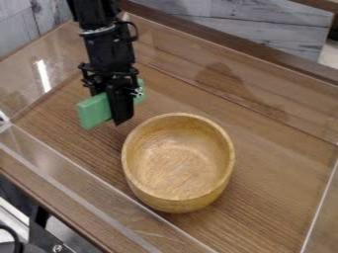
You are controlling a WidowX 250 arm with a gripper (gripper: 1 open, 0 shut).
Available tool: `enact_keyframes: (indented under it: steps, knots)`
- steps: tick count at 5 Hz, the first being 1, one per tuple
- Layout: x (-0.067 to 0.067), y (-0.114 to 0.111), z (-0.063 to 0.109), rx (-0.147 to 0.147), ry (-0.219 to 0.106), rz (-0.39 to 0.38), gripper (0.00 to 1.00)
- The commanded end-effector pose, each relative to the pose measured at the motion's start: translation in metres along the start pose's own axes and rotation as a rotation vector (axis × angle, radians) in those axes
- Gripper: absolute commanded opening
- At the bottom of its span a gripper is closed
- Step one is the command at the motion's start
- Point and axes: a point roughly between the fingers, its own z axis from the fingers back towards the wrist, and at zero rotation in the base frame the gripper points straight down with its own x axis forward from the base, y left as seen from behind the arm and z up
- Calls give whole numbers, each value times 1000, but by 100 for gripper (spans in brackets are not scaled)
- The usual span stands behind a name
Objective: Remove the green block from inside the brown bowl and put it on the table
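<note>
the gripper (117, 111) points steeply down near the table's (251, 94) left edge, jaws pinched on the green block (90, 111), which sticks out to the left of the fingers with its long axis tilted closer to level. the block's lower end looks to be at or just above the wood; i cannot tell whether it touches. the block is already outside the brown bowl (179, 161), which sits just beside it toward the front right and is empty, showing only its pale speckled inside. judging by this, what is left is to settle the block flat on the tabletop and let go, clear of the bowl's rim.
</note>
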Motion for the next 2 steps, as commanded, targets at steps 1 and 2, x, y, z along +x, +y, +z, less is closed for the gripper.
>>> enact_keyframes:
  steps: [1, 2]
  knots:
    - [7, 6, 15, 23, -53, 3, 0]
    - [8, 9, 14, 19, -52, 6, 0]
